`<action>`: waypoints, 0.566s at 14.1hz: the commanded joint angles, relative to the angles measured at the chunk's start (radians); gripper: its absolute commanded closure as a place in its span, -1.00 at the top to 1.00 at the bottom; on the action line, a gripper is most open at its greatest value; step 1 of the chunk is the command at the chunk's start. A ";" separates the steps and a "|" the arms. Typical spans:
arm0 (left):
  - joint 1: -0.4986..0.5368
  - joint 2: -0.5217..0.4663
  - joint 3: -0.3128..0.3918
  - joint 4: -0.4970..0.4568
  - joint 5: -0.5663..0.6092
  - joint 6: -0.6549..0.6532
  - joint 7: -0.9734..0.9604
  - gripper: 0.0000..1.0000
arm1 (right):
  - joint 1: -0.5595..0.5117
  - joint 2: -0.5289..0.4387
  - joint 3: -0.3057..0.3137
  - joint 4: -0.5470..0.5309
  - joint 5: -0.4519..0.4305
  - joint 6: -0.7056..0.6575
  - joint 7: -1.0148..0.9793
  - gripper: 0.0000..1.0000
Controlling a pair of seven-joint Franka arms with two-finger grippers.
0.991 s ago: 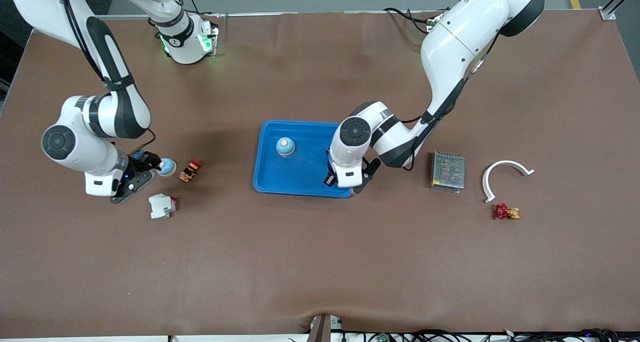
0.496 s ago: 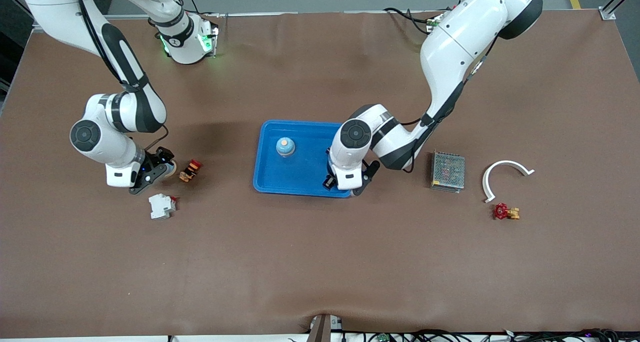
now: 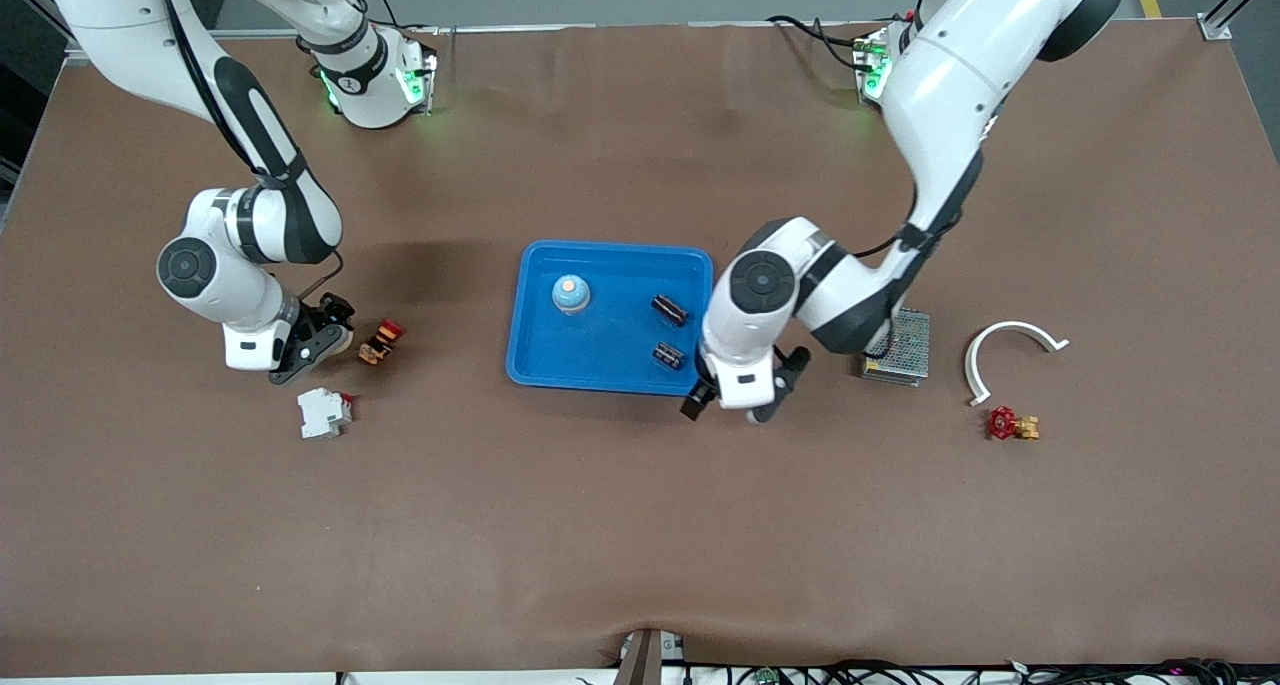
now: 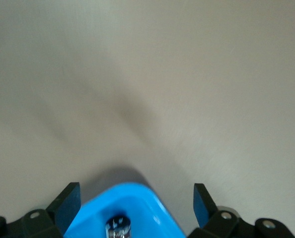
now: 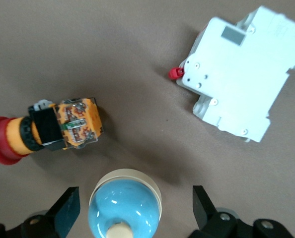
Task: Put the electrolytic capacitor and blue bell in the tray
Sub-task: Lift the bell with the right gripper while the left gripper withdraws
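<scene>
The blue tray [image 3: 600, 365] sits on the brown bench [image 3: 640, 525] about midway between the two arms' ends. Inside it a blue bell [image 3: 571, 293] stands upright toward the edge farther from the front camera, and two dark electrolytic capacitors lie toward the left arm's end of the tray: one capacitor [image 3: 671, 310] farther from the camera and a second capacitor [image 3: 668, 355] nearer to it, apart from each other. The left gripper [image 3: 735, 408] hangs over the bench just off the tray's near corner, its jaws spread wide and holding nothing; in the left wrist view the tray corner [image 4: 132, 210] and the end of a capacitor [image 4: 117, 227] show between the two fingers. The right gripper [image 3: 322, 337] is low over the bench toward the right arm's end, its jaws open on either side of a second blue bell [image 5: 124, 207], which stands upright on the bench; whether the fingers touch it cannot be told. Just beside that bell lies a red-and-orange push button [image 3: 381, 341], and nearer to the front camera a white circuit breaker [image 3: 324, 412]. Toward the left arm's end of the bench are a metal mesh-covered box [image 3: 900, 345], a white curved bracket [image 3: 1010, 350] and a red-handled valve [image 3: 1010, 424].
</scene>
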State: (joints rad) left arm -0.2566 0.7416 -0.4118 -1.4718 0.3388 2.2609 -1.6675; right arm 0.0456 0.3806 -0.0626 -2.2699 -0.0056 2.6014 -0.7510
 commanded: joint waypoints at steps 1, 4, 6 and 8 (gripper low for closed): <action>0.043 -0.112 -0.001 -0.028 0.017 -0.095 0.105 1.00 | -0.029 0.023 0.009 -0.011 -0.013 0.040 -0.021 1.00; 0.111 -0.206 -0.004 -0.030 0.016 -0.237 0.276 1.00 | -0.029 0.034 0.009 -0.023 -0.013 0.071 -0.021 1.00; 0.161 -0.272 -0.004 -0.038 0.008 -0.332 0.420 1.00 | -0.027 0.034 0.009 -0.023 -0.013 0.071 -0.019 1.00; 0.210 -0.321 -0.005 -0.038 0.003 -0.392 0.538 1.00 | -0.029 0.032 0.009 -0.023 -0.013 0.071 -0.021 1.00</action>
State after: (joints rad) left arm -0.0868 0.4894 -0.4116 -1.4713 0.3391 1.9141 -1.2258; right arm 0.0360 0.4153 -0.0629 -2.2777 -0.0056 2.6508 -0.7576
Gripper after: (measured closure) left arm 0.000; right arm 0.000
